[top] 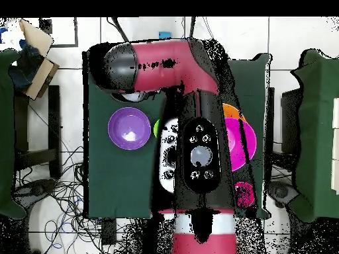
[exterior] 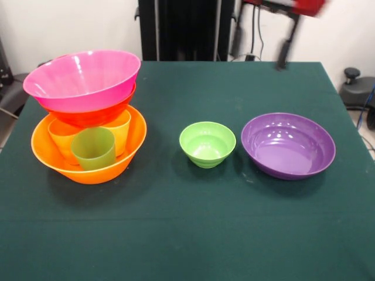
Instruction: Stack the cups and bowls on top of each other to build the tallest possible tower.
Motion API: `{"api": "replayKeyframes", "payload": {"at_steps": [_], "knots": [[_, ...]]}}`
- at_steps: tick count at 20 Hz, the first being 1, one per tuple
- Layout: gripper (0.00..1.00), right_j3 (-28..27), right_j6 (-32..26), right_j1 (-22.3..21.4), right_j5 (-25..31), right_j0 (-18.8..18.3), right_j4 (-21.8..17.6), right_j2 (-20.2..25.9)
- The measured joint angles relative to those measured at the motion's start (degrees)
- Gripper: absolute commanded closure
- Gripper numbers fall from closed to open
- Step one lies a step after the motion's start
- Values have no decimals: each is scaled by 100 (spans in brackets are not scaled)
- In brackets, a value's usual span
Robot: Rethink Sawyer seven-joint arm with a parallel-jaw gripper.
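The tower stands at the left of the front view. Its base is the large orange bowl point(exterior: 88, 167). In it stand a green cup point(exterior: 94, 149), an orange cup point(exterior: 61, 136) and a yellow cup point(exterior: 120, 130). On them rests the red-orange bowl point(exterior: 88, 115) with the large pink bowl point(exterior: 82, 76) nested in it. The small light green bowl point(exterior: 207, 143) and the purple bowl point(exterior: 288, 145) stand alone on the cloth. My gripper point(exterior: 284, 55) is a dark blurred shape at the top right, high up and far from every bowl. No blue cup shows.
The dark green table point(exterior: 187, 234) carries everything. In the overhead view the arm point(top: 172, 63) covers the middle; the purple bowl point(top: 129, 129), the pink bowl point(top: 243, 139) and a small crimson round shape point(top: 243, 193) show beside it. Chairs and cables surround the table.
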Motion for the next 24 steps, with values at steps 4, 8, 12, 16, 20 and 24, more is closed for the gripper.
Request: {"api": "replayKeyframes", "payload": {"at_steps": [4,8,12,16,20,24], "knots": [[0,-959,121,705,151,369,124,-25],[0,-1481,225,1124,263,524,135,-59],[0,-2104,358,1656,392,645,131,-120],[0,-2612,389,2155,447,739,109,-302],[0,-2801,389,2455,447,803,97,-572],[0,-2813,389,2609,446,845,100,-787]]}}
